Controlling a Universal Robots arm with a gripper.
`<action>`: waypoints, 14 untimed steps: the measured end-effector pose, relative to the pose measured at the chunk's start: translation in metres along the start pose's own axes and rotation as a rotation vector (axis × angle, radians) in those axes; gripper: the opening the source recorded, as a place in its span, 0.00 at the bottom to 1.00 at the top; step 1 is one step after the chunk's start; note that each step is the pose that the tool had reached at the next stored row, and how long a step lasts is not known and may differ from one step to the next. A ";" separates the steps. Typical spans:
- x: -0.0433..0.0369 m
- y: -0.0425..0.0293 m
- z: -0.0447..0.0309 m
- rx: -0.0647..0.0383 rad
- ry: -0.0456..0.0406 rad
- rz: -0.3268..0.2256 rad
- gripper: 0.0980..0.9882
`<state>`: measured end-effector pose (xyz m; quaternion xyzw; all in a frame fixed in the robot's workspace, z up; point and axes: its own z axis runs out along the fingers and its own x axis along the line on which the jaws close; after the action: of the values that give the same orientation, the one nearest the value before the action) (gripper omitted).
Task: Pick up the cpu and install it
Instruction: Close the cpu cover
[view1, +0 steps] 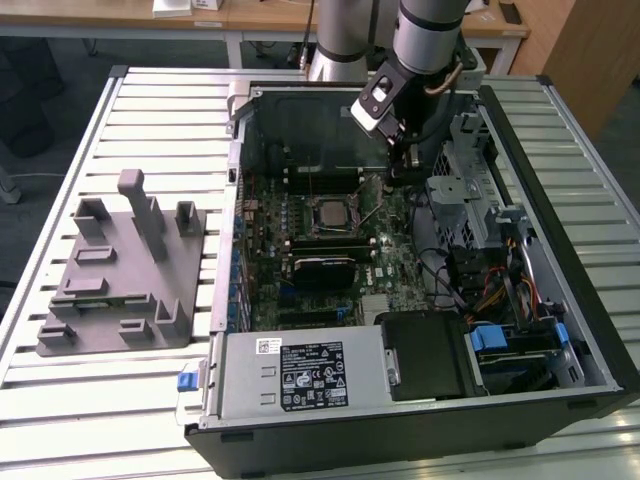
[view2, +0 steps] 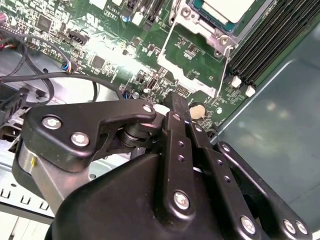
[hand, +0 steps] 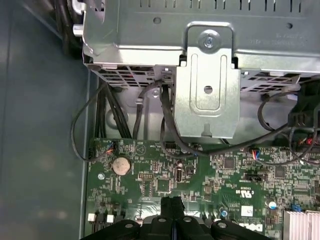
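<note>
The cpu (view1: 328, 213), a pale silver square, lies in the socket in the middle of the motherboard (view1: 395, 255) inside the open computer case. Its silver top (view2: 226, 7) also appears in the second wrist view, inside the metal socket frame. My gripper (view1: 403, 168) hangs low over the board, to the exterior view's right of the socket and apart from the cpu. Its black fingers (hand: 168, 206) are pressed together with nothing between them, so the gripper (hand: 172, 202) is shut and empty. In the second wrist view the gripper (view2: 175, 101) points at the board near a coin battery (view2: 197, 110).
A grey holder tray (view1: 120, 270) with upright pegs stands on the slatted table at the exterior view's left. A metal drive cage (view1: 470, 195) and black cables (hand: 165, 125) crowd the gripper's far side. Memory slots (view2: 270, 45) run beside the socket. The power supply (view1: 300, 370) fills the case's near end.
</note>
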<state>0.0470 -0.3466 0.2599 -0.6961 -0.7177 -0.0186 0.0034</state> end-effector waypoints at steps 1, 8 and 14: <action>0.0003 0.0004 0.0009 0.000 0.0000 0.000 0.01; 0.0022 0.0009 0.0112 0.005 0.0002 0.000 0.01; 0.0039 0.0008 0.0172 0.008 0.0000 0.000 0.01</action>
<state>0.0480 -0.3421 0.2429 -0.6961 -0.7177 -0.0157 0.0061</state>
